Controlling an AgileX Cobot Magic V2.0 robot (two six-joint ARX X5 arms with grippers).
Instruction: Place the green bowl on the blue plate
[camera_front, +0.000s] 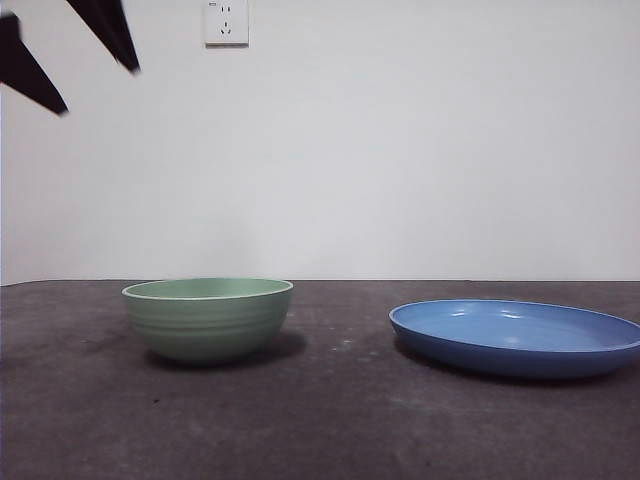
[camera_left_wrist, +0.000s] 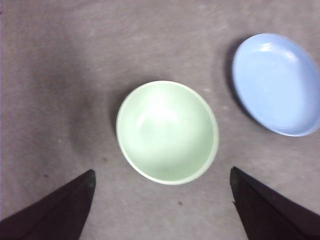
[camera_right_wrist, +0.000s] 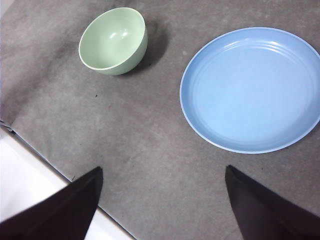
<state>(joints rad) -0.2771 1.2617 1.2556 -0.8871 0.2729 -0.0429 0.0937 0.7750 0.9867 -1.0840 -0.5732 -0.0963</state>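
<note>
White wall, grey counter (camera_front: 330, 420). We see the green bowl (camera_front: 208, 318) sitting upright and empty, well apart from the blue plate (camera_front: 518, 336). We judge the bowl light, rigid and smooth-walled, so pinch the rim wall. Left gripper (camera_left_wrist: 162, 205) hangs above the bowl, spread wide, holding nothing. Right gripper (camera_right_wrist: 162, 200) waits wide apart, nearer the plate.

Dark grey surface (camera_front: 330, 430), matte and mottled, faint pale specks and scuffs; runs level to a far edge. Behind it a plain white wall (camera_front: 420, 150). White wall socket (camera_front: 226, 21) mounted high on the wall, cut by the frame's top. In right wrist view, surface edge with a white floor strip (camera_right_wrist: 22, 170) beside it.
</note>
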